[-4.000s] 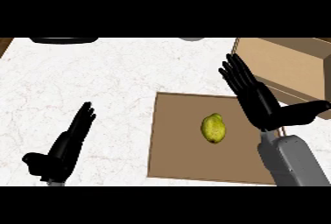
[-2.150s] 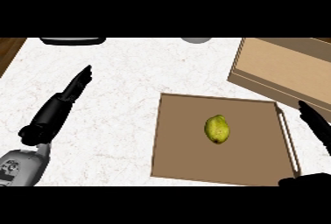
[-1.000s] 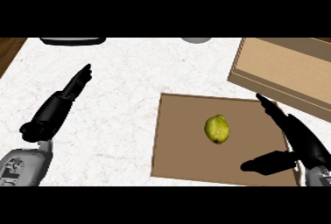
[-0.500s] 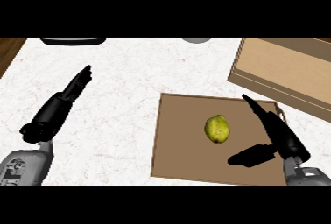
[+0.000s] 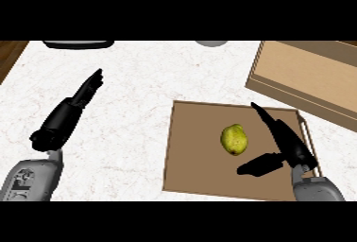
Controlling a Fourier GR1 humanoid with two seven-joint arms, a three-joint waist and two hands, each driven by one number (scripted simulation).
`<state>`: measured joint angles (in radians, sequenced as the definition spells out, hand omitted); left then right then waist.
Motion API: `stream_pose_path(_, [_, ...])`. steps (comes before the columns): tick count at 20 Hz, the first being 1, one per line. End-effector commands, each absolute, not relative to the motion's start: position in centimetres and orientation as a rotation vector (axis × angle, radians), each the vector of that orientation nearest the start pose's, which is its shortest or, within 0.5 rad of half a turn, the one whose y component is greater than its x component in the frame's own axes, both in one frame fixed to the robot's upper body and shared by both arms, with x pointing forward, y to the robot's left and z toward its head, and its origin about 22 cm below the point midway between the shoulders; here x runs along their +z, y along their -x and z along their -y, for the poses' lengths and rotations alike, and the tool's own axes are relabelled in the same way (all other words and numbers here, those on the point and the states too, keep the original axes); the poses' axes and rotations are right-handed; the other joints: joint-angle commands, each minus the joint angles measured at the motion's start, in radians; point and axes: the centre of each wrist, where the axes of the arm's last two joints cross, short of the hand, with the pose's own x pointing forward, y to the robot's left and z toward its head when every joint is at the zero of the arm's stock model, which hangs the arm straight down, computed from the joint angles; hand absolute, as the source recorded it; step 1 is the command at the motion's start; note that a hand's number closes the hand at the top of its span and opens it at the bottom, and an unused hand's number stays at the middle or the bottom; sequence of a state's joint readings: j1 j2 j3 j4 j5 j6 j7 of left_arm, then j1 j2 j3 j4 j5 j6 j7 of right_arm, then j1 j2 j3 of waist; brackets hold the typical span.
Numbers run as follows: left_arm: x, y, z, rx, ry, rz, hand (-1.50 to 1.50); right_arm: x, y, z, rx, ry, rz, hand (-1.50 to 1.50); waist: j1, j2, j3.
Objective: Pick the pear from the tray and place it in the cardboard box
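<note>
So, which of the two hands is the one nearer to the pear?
The right hand. It is over the tray, fingers straight, just right of the pear. The left hand is over the white counter, left of the tray.

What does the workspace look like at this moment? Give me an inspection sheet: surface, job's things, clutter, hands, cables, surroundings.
Surface: white marbled counter.
Job's things: pear lies on the brown tray, untouched; cardboard box stands at the far right, past the tray.
Clutter: dark object and a grey round object at the far edge, both cut off, cannot tell what they are.
Hands: right hand open over the tray just right of the pear, fingers straight, thumb pointing toward the pear's near end; left hand open over the counter at left, holding nothing.
Cables: nothing seen.
Surroundings: strip of wood at the far left.
</note>
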<state>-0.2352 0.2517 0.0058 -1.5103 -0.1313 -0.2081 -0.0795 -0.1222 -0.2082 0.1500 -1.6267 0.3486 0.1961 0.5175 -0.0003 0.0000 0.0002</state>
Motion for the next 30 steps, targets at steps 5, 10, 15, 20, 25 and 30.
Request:
stream_pose_path(5, [5.5, -29.8, -27.3, -0.548, -0.1, 1.763, 0.0, 1.3, -27.1, 20.4, 0.654, 0.37, 1.077, -1.5, 0.0, 0.0, 0.0])
stream_pose_path(10, [6.3, -28.8, -27.6, -0.534, -0.075, 1.741, 0.0, -0.4, -27.0, 20.2, 0.632, 0.353, 1.081, -1.5, 0.001, 0.0, 0.0])
stream_pose_path(15, [5.2, -28.5, -27.6, -0.533, -0.097, 1.76, 0.0, -0.3, -27.3, 22.1, 0.695, 0.323, 1.106, 1.5, 0.001, 0.0, 0.0])
stream_pose_path(20, [6.7, -28.1, -28.2, -0.522, -0.103, 1.747, 0.0, -0.1, -27.2, 19.7, 0.676, 0.444, 1.273, 1.5, 0.002, -0.001, 0.0])
stream_pose_path(25, [5.4, -28.8, -25.4, -0.532, -0.102, 1.743, 0.0, -1.7, -26.3, 20.2, 0.678, 0.504, 1.315, 1.5, -0.002, 0.0, 0.0])
stream_pose_path(30, [7.2, -30.1, -26.5, -0.539, -0.079, 1.751, 0.0, 1.3, -30.4, 19.4, 0.97, 0.55, 1.484, 1.5, 0.019, 0.004, 0.0])
